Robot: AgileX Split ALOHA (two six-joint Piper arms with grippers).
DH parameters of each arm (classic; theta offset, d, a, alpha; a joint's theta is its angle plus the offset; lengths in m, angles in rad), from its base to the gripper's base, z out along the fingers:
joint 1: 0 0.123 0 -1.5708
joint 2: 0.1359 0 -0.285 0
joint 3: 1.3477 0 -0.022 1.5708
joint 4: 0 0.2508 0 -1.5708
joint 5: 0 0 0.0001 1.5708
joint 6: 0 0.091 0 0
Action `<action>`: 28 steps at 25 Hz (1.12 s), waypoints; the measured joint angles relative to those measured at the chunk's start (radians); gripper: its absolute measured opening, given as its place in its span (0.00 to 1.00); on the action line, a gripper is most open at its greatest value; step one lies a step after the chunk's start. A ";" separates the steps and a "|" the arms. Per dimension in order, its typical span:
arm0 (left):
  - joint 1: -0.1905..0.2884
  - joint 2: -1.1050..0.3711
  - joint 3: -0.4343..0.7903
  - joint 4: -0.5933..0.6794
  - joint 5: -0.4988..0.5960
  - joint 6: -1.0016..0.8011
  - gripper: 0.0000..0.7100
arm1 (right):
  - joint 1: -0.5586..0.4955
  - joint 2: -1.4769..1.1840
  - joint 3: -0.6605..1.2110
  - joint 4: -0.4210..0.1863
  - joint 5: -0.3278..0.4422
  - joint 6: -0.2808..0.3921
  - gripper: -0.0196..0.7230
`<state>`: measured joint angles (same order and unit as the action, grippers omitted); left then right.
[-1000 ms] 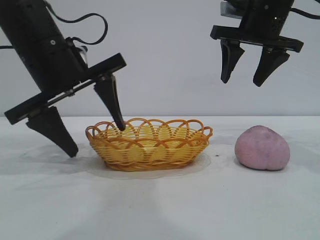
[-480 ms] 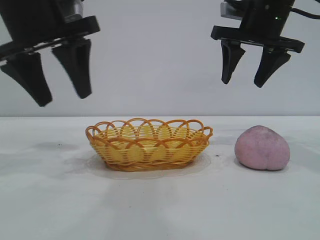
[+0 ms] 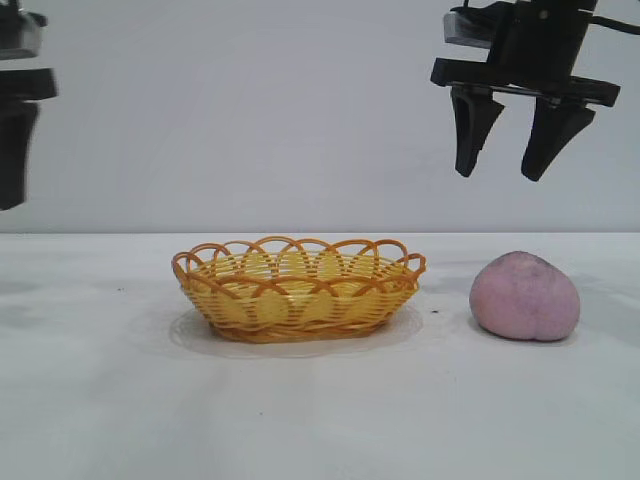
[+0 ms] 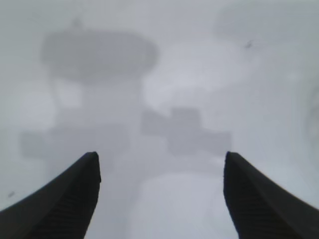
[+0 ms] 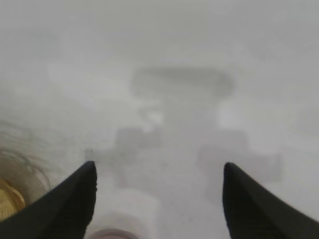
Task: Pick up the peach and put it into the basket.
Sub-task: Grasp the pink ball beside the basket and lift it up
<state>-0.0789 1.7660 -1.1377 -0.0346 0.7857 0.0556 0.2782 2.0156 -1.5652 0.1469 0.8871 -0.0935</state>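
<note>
Left gripper [image 4: 159, 199] hangs spread wide and empty at the far left edge; next the basket [image 3: 298, 287] sits mid-table, then the peach [image 3: 525, 296] well right, under the right gripper [image 3: 512, 172], likewise wide and empty.

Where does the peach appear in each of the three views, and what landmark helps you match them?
Exterior view: the peach sits on the table at lower right, right of the basket, apart from it, below the right gripper.
Left wrist view: not in it.
Right wrist view: only a pink sliver of the peach at the bottom edge.
Shared landmark: the basket, whose yellow edge also shows in the right wrist view.
</note>
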 joint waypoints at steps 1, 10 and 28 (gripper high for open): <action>0.005 -0.004 0.002 0.011 0.017 0.000 0.72 | 0.000 0.000 0.000 0.000 0.008 0.000 0.69; 0.009 -0.225 0.167 0.030 0.048 -0.023 0.72 | 0.000 0.000 0.000 -0.009 0.080 0.000 0.69; 0.009 -1.084 0.559 0.025 0.194 -0.079 0.72 | 0.000 0.000 0.000 -0.015 0.106 0.000 0.69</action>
<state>-0.0700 0.6819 -0.5783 -0.0096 0.9796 -0.0231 0.2782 2.0156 -1.5652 0.1315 0.9927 -0.0935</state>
